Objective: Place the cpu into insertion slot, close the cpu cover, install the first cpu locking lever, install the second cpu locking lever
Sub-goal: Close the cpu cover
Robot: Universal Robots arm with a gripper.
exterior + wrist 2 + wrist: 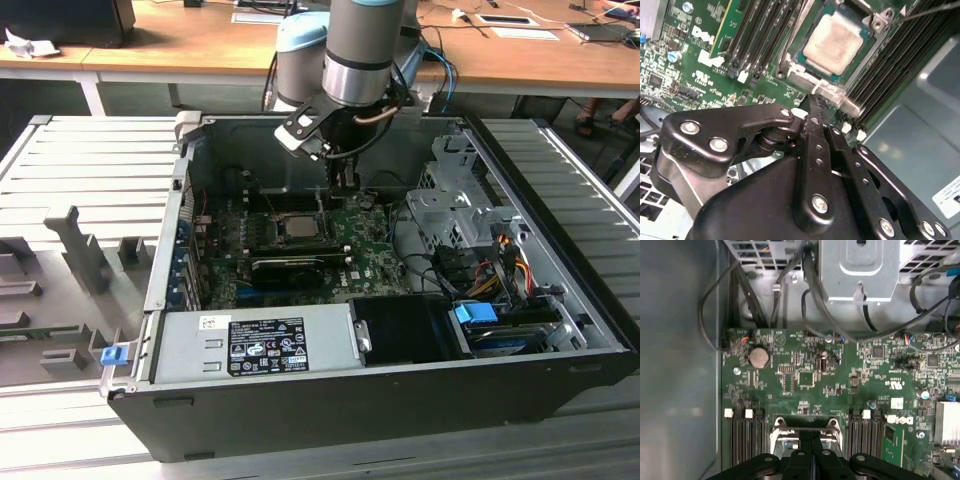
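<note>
Gripper (812, 441) at frame edge, fingers pinched together, tips at insertion slot (776, 436) silvery rim. Black mem slots (742, 440) flank it both sides. Green mobo (840, 390) mid-frame, coin batt (759, 357) on it. Metal bracket (860, 270), black cables (815, 295) beyond.

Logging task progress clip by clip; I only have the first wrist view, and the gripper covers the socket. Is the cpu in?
Observer: Yes; in the second wrist view the cpu lies in the insertion slot, pale face up.
Operator: Cover down?
Observer: The cpu cover seems to stand open beside it.
Operator: Gripper tips?
Observer: The gripper is shut, tips right by the cover's edge.
</note>
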